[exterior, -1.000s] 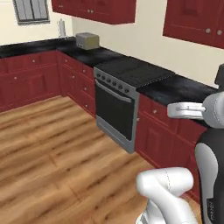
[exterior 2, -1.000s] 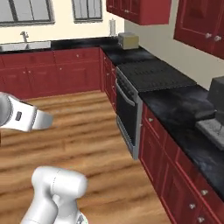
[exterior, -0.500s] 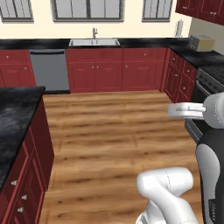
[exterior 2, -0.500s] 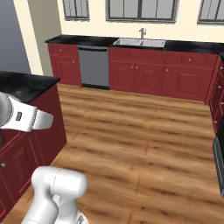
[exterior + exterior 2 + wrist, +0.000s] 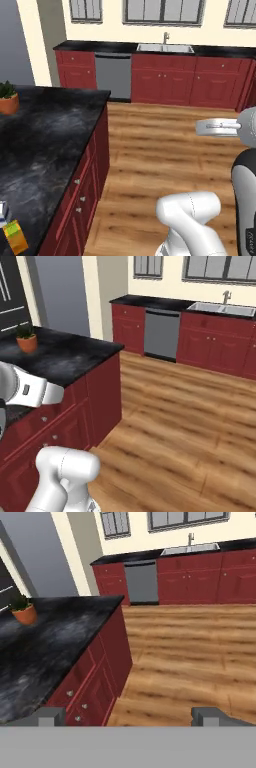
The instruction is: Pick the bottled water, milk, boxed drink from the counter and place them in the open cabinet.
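One of the three drinks we can name with some confidence: the boxed drink (image 5: 16, 237) stands upright, long axis vertical and green top up, at the near end of the counter (image 5: 45, 145), ready for a side grasp. Just beside it, a white and blue scrap at the picture's edge may be the milk (image 5: 2, 212), though too little shows to be sure. Farther along sits a potted plant (image 5: 7, 97). Our gripper (image 5: 128, 717) hangs over the wooden floor (image 5: 165, 145), jaws wide apart, holding nothing.
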